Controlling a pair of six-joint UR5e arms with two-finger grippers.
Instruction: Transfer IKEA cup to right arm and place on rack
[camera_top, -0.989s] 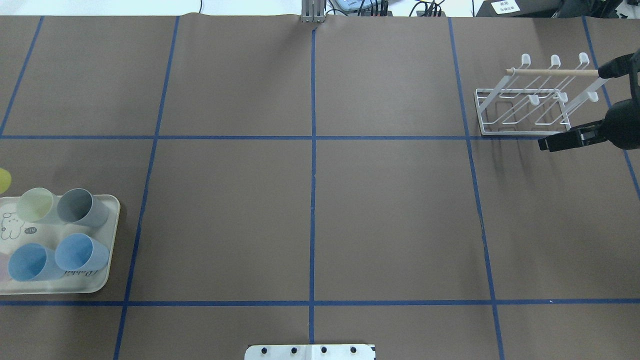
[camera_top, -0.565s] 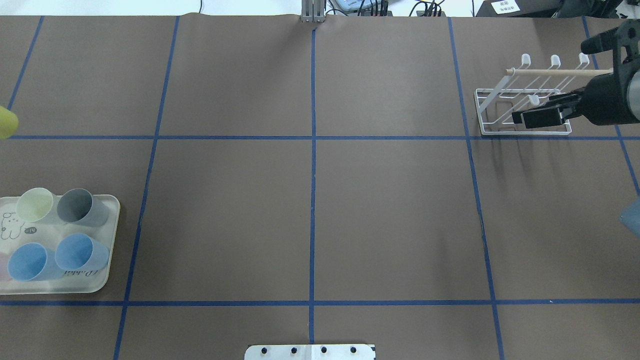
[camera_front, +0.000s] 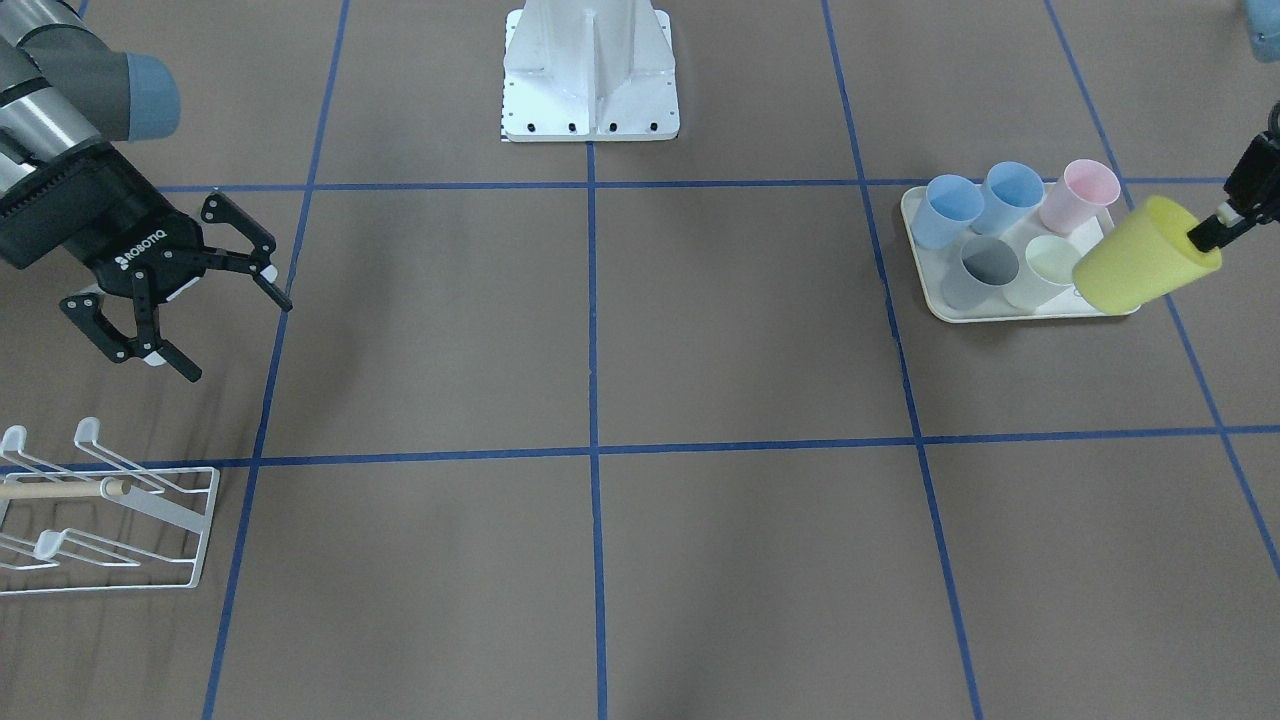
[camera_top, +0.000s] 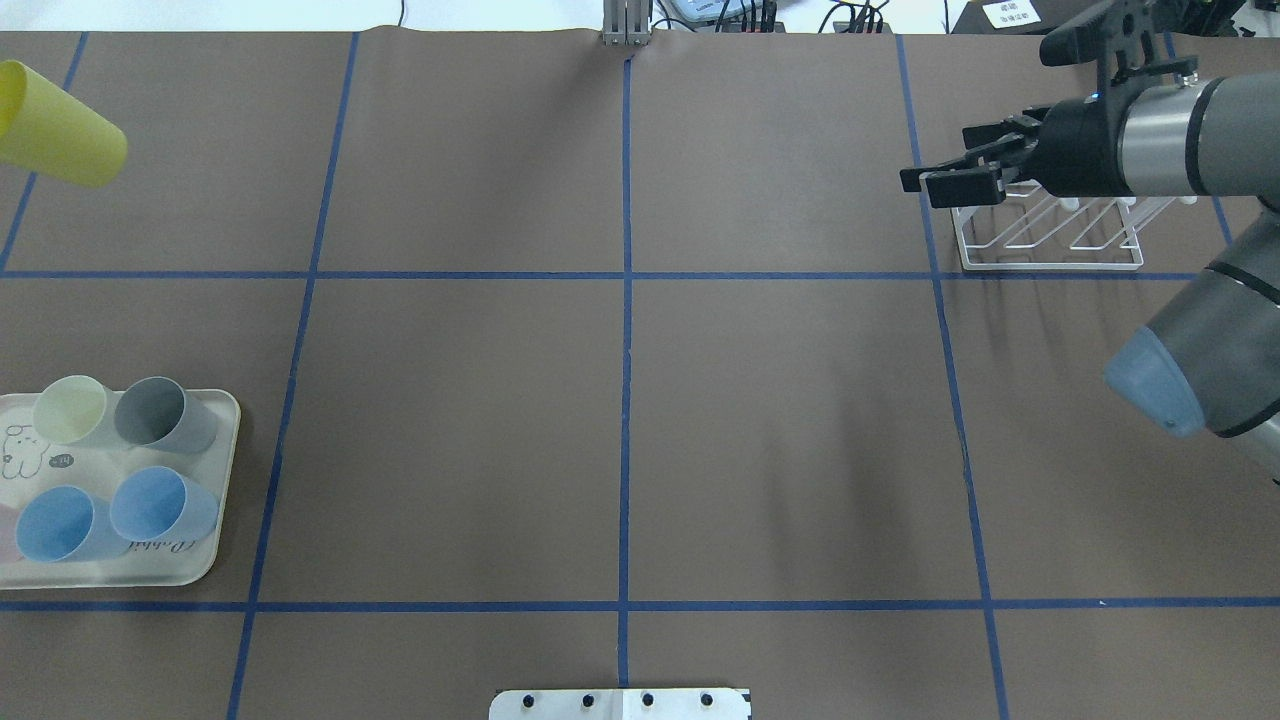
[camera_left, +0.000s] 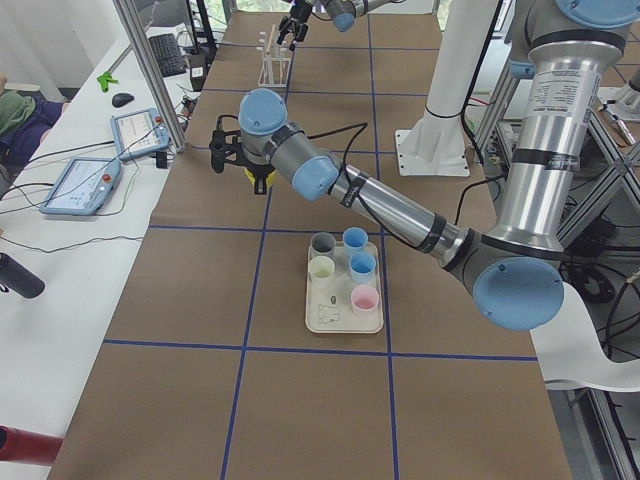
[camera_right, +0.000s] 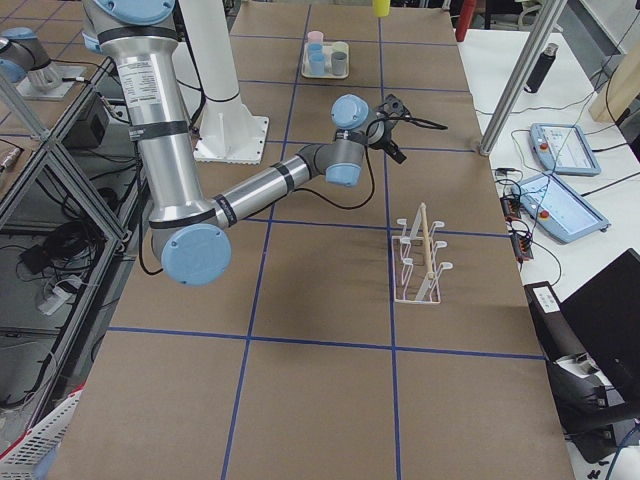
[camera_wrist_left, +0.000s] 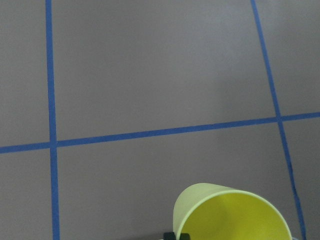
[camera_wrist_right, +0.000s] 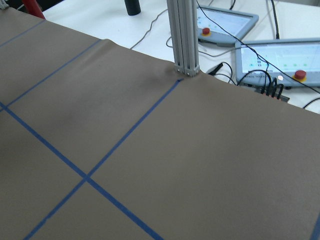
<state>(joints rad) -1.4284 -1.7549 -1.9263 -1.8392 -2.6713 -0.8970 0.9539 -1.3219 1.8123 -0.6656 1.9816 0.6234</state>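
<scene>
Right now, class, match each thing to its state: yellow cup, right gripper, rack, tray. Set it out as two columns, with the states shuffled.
Things:
1. yellow cup
2. right gripper
3. rack
4. tray

States:
A. holds five cups
B. open and empty, in the air
C. held aloft by the left gripper
D. bears no cup

Pairs: 1-C, 2-B, 3-D, 4-A

Yellow cup (camera_front: 1140, 258) tilted aloft, apparently empty; white wire rack (camera_front: 105, 508) stands upright
</scene>
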